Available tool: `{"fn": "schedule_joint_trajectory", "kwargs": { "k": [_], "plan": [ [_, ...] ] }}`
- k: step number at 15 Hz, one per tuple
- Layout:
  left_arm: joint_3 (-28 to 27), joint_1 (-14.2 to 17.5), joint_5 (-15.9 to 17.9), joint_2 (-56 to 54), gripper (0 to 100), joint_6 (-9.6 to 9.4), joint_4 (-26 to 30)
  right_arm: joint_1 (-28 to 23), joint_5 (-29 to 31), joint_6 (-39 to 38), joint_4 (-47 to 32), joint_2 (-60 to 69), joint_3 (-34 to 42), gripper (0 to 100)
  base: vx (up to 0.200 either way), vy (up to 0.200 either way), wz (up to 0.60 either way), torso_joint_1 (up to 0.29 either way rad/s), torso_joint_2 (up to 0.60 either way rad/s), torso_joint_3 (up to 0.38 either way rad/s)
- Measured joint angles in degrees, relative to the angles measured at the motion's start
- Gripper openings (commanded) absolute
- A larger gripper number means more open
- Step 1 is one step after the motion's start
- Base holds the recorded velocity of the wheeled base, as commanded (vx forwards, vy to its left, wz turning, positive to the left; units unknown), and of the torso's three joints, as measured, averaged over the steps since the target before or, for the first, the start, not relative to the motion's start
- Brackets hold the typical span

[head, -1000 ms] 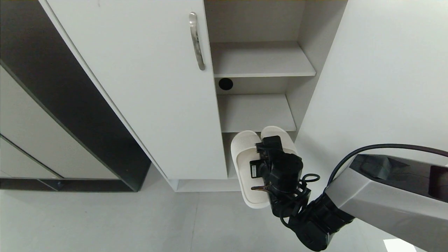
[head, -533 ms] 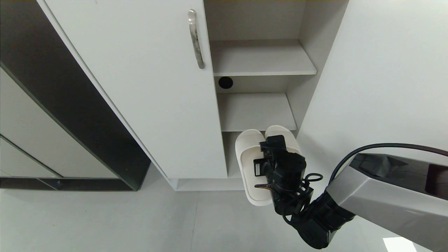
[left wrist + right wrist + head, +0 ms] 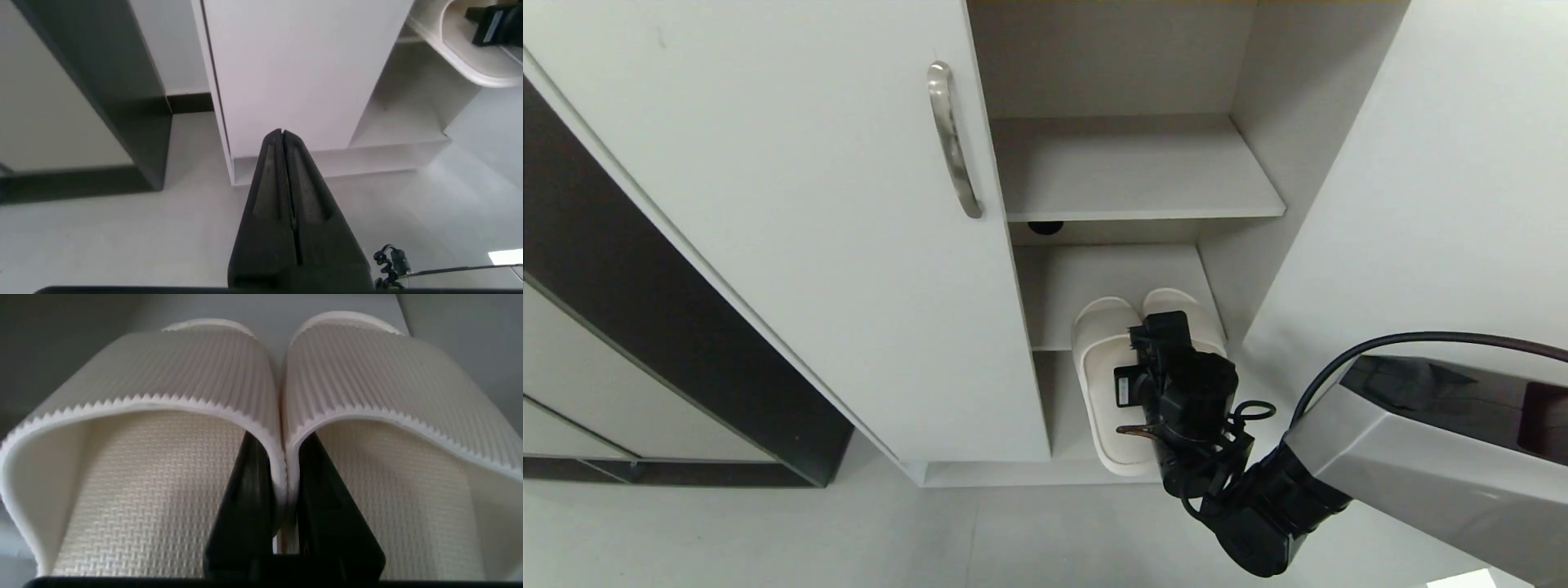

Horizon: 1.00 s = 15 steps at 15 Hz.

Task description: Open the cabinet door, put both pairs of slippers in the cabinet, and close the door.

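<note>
Where right gripper (image 3: 1158,331) pinches two slippers (image 3: 1104,384), two shelves (image 3: 1127,167), one handle (image 3: 953,139)

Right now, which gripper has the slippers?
The right gripper, jaws pinching the pair of slippers by their touching inner edges. The left gripper is shut, holding nothing.

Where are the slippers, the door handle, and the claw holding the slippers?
slippers (image 3: 1098,331): head view, strap of the slipper on the robot's left.
door handle (image 3: 953,139): head view, middle of the metal bar.
right gripper (image 3: 280,469): right wrist view, between its fingertips, pinching the slippers' inner edges.
</note>
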<state>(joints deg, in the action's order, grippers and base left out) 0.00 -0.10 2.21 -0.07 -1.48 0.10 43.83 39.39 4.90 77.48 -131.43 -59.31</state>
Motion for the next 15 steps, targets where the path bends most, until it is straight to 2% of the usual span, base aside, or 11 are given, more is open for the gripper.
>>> {"fn": "schedule_joint_trajectory", "kwargs": {
  "k": [3, 8, 13, 15],
  "plan": [
    [0.0, 0.0, -0.02, 0.0, 0, -0.02, -0.02, 0.07, -0.04, 0.05, -0.33, 0.06, 0.77, 0, 0.2, 0.0, 0.0, 0.004, 0.01, 0.002],
    [0.0, 0.02, 0.0, 0.0, 0, 0.24, 0.0, -0.22, -0.35, -1.73, -1.29, -0.88, -0.98, 0, 0.0, 0.0, 0.0, 0.0, 0.0, 0.0],
    [0.0, 0.02, -0.1, 0.0, 0, 0.48, -0.02, -1.6, -1.05, -6.05, -14.92, -2.23, -11.52, 0, 0.0, 0.0, 0.0, 0.0, 0.0, 0.0],
    [0.0, 0.0, -0.68, 0.0, 0, 0.77, -0.05, -2.79, -1.6, -6.46, -16.62, -3.89, -16.19, 0, 0.0, 0.0, 0.0, 0.0, 0.0, 0.0]
  ]
}}
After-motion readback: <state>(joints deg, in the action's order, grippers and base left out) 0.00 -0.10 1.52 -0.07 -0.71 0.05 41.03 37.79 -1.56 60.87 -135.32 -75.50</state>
